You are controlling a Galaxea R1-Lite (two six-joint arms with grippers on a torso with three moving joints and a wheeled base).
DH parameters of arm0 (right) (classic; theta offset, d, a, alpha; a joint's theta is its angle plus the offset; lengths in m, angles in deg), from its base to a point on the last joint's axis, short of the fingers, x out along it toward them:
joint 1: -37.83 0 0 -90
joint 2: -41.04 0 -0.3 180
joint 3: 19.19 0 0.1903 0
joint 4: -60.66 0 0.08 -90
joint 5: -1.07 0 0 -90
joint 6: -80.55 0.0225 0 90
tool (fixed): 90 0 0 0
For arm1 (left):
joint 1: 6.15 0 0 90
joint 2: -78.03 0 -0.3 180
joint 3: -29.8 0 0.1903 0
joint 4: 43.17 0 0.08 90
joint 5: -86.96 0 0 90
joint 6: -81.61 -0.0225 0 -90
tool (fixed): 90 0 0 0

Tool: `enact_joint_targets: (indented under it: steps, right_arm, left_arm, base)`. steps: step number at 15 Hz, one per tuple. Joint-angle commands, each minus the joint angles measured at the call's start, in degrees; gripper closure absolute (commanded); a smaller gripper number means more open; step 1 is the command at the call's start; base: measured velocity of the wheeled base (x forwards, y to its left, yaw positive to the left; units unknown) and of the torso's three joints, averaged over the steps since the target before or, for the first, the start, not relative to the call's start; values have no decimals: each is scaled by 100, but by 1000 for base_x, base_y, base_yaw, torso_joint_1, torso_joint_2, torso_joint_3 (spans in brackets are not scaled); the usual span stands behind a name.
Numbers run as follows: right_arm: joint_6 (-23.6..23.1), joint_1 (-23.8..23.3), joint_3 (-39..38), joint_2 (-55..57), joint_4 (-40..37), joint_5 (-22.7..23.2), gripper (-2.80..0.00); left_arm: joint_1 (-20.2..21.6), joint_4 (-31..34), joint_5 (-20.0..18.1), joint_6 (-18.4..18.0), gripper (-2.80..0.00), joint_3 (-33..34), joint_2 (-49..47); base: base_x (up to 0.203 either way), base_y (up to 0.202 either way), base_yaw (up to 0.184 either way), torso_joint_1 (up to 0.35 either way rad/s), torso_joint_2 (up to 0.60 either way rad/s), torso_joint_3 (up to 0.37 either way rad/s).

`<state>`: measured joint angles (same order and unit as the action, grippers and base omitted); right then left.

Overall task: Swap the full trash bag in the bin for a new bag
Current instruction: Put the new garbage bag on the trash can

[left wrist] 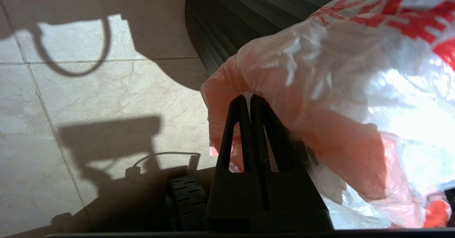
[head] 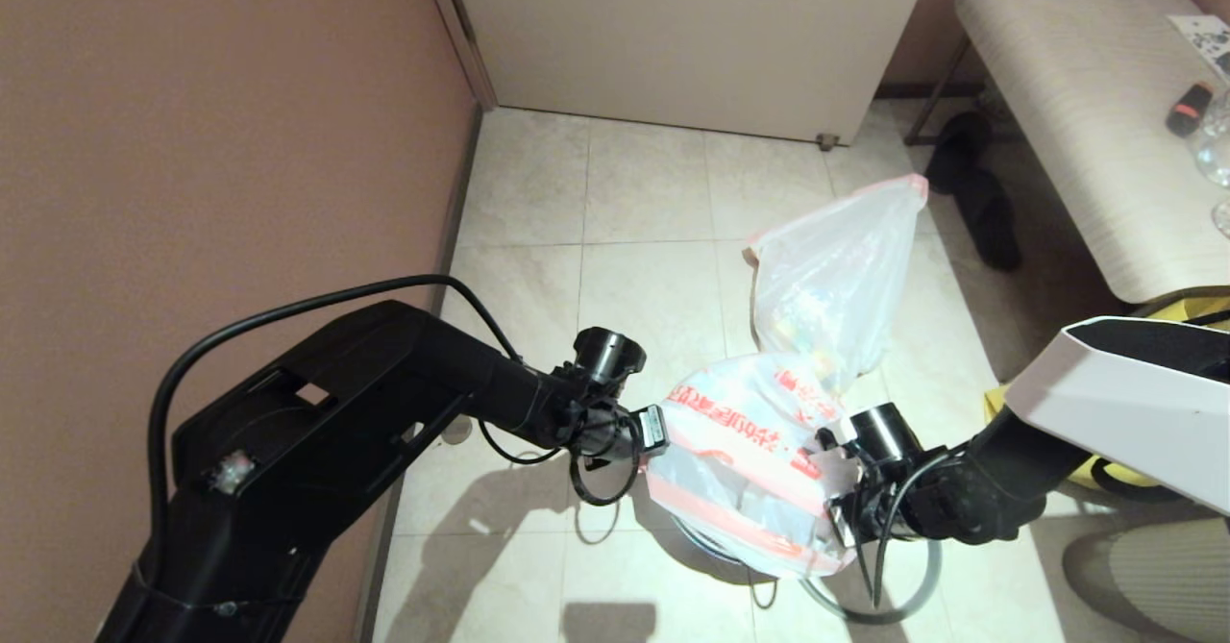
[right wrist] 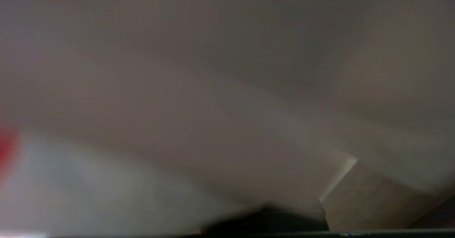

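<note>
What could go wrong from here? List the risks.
1. The left gripper pinches only the thin pink edge of the new bag; a hard pull may tear it or slip it free.
2. The full trash bag stands right behind the bin; a swinging arm could topple it.
3. The grey hoop lies loose on the floor beside the right gripper, so it could get snagged or shoved aside.
</note>
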<state>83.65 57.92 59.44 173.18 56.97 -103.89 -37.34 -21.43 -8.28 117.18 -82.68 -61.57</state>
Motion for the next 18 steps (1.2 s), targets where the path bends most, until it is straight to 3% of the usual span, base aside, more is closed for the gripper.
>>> enact_joint_targets:
  steps: [1, 5, 8, 12, 18]
  right_arm:
    - [-33, -25, 250, 377, 18, -62, 0]
    - [17, -41, 964, 548, 71, -264, 0]
    - [111, -40, 1149, 488, 836, -313, 0]
    - [112, -16, 1560, 489, 850, -304, 0]
    - [103, 8, 1136, -229, 643, -279, 0]
  left_arm:
    - [-1, -5, -2, 20, 0, -1, 4]
    - [-9, -5, -2, 11, 0, -1, -4]
    - [-9, -6, -2, 11, 0, -1, 4]
    - [8, -22, -2, 20, 0, 17, 56]
    - [-21, 41, -26, 15, 0, 243, 598]
  base:
    - [0, 0, 0, 0, 0, 0]
    - [0, 0, 0, 0, 0, 0]
    - [0, 0, 0, 0, 0, 0]
    - [0, 0, 0, 0, 0, 0]
    - [0, 0, 0, 0, 0, 0]
